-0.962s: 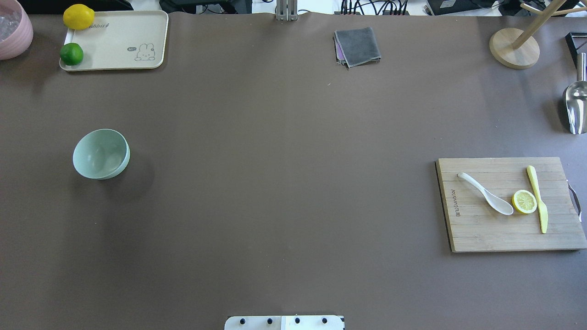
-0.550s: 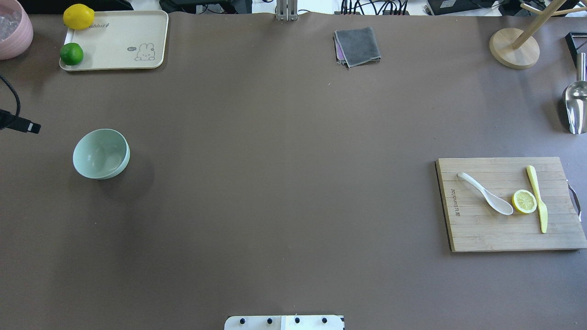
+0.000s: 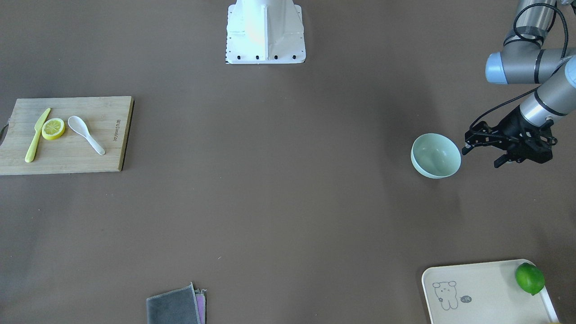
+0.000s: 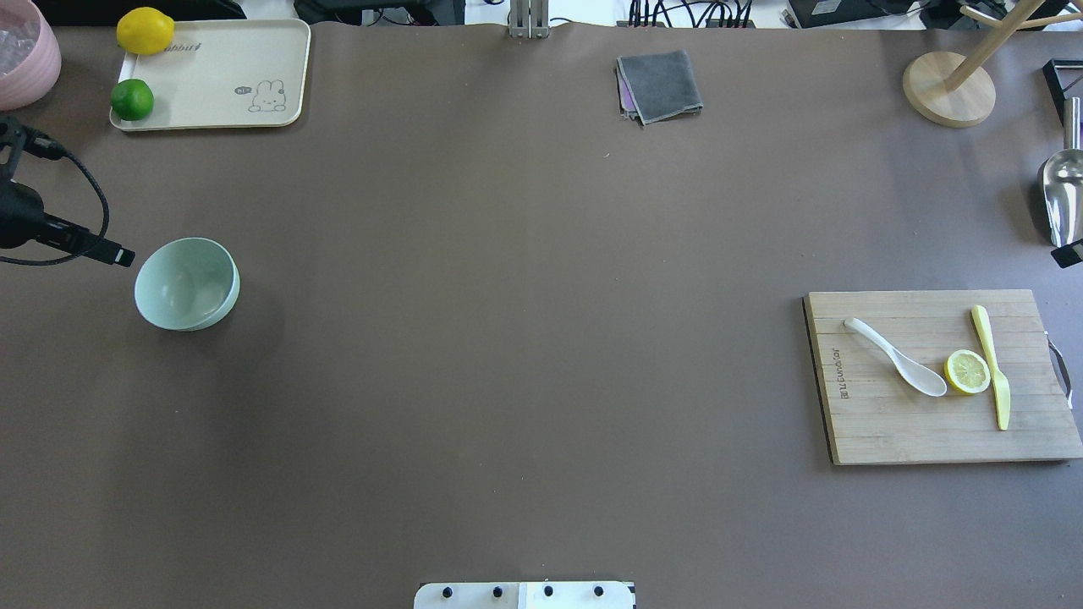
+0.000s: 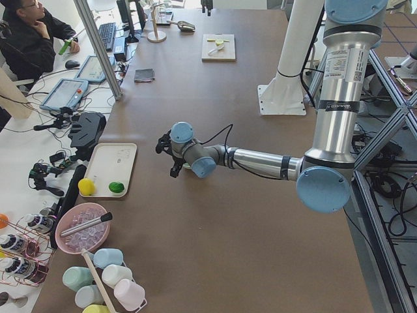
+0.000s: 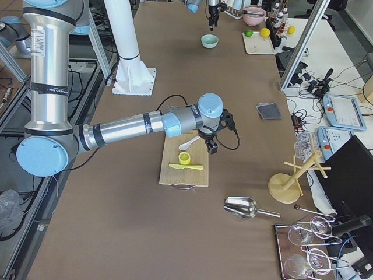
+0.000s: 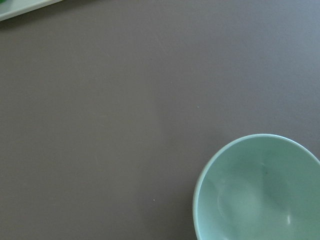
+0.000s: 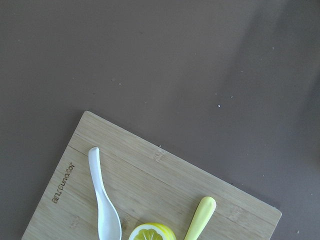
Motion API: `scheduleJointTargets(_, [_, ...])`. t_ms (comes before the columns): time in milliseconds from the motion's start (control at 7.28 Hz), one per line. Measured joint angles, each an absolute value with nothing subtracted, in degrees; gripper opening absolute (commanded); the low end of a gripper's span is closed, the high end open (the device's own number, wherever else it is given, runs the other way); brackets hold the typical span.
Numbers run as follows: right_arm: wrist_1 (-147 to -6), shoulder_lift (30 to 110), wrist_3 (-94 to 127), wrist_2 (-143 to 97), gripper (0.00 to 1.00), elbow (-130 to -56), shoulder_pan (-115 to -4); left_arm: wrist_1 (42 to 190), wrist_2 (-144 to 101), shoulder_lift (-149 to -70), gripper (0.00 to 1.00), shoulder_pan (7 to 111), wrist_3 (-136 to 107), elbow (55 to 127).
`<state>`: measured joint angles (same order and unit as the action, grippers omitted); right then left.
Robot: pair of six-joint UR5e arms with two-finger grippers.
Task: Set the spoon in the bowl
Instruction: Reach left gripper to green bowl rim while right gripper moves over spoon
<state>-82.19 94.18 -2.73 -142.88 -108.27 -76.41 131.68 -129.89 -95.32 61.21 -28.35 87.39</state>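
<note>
The white spoon point(image 4: 897, 357) lies on a wooden cutting board point(image 4: 888, 431) at the right, scoop next to a lemon slice point(image 4: 967, 371). It also shows in the right wrist view point(image 8: 105, 210). The mint-green bowl point(image 4: 186, 283) stands empty at the left and also shows in the left wrist view point(image 7: 260, 190). My left gripper point(image 3: 481, 156) hovers just beside the bowl, on its outer side, and looks open and empty. My right gripper point(image 6: 211, 146) hangs over the board's far edge near the spoon. It is open.
A yellow plastic knife point(image 4: 994, 372) lies beside the lemon slice. A cream tray point(image 4: 220, 76) with a lemon and a lime is at the back left, beside a pink bowl point(image 4: 21, 59). A grey cloth point(image 4: 660, 85), a wooden stand point(image 4: 948, 89) and a metal scoop point(image 4: 1063, 199) are further back.
My left arm has come in from the left edge toward the bowl. A black bit of the right gripper now shows at the right edge. Spoon and bowl have not moved.
</note>
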Motion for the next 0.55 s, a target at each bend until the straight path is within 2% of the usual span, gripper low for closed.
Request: scheduleJointTargets(550, [-78.12,94.57,-2.72,-141.27,1.0,-108.68,-69.48,134.7,-129.99,-97.25,0.98,60.01,-31.63,84.69])
